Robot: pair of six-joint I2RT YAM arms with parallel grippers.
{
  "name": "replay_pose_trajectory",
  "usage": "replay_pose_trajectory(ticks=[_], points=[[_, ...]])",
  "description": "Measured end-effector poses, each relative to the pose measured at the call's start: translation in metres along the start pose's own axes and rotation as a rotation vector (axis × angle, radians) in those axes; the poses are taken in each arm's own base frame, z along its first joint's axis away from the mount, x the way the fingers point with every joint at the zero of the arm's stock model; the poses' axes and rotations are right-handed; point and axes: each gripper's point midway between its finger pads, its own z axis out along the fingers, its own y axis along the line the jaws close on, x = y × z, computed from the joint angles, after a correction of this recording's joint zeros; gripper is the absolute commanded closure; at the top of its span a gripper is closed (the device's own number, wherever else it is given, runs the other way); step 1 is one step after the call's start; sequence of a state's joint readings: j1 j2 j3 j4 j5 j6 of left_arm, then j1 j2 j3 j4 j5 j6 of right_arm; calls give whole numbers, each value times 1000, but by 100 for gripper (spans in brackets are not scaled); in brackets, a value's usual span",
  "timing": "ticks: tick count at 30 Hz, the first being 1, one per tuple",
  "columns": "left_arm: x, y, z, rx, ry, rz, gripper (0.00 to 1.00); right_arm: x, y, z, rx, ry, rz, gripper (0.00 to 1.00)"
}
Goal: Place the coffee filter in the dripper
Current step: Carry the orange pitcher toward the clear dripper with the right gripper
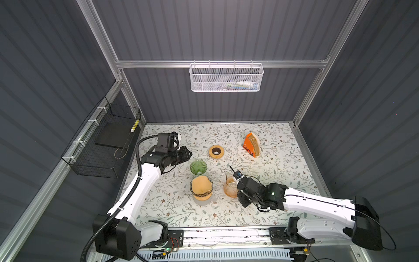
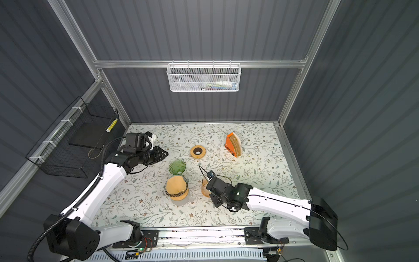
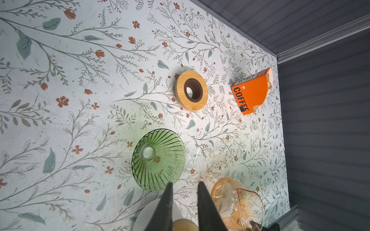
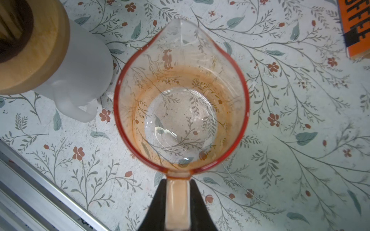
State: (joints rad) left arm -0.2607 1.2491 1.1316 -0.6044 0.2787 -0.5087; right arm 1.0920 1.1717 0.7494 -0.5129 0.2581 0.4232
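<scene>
- Right gripper (image 4: 178, 181): black jaws clamped on the flat handle of the amber glass pitcher (image 4: 180, 100); the pitcher stands upright on the floral-patterned table (image 4: 300, 120); no liquid is visible inside.
- Tan paper coffee filter (image 1: 200, 185): lies inside the clear glass cone dripper (image 1: 191, 187) and fills most of its mouth; the dripper sits in a round wooden collar (image 1: 202, 197) on a frosted white mug (image 4: 84, 66), just beside the pitcher; whether the paper's tip reaches the bottom cannot be told.
- Left gripper (image 3: 185, 186): jaws slightly apart with nothing between them; it hangs near the ribbed green glass dripper (image 3: 158, 160), apart from the filter.
- Spare items: a second wooden ring with a dark insert (image 3: 191, 90) and an orange cardboard box marked COFFEE (image 3: 250, 92); both lie well apart from the work.
- Judged status: placement looks nearly or fully complete; the step in hand is probably final seating.
- Recommended procedure: press only the paper's upper edge, lightly and straight down, so the cone settles evenly against the glass; avoid side load, since the dripper likely rests loose on the mug and could tip; hold the pitcher steady so it does not knock the mug.
</scene>
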Motion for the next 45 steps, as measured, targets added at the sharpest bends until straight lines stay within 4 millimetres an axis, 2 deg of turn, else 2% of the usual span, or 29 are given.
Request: replay_pose_trajectory(ticks=[10,20,30,45], points=[[1,4,1,-19,-2,-10,77,12,2,11,-9,9,15,100],[3,5,3,-25,3,-11,77,18,13,23,-31,30,-3,100],[3,6,3,-28,1,-15,77,19,22,25,-49,15,5,100],[3,7,3,-38,-4,-14,78,26,23,28,-34,14,17,84]])
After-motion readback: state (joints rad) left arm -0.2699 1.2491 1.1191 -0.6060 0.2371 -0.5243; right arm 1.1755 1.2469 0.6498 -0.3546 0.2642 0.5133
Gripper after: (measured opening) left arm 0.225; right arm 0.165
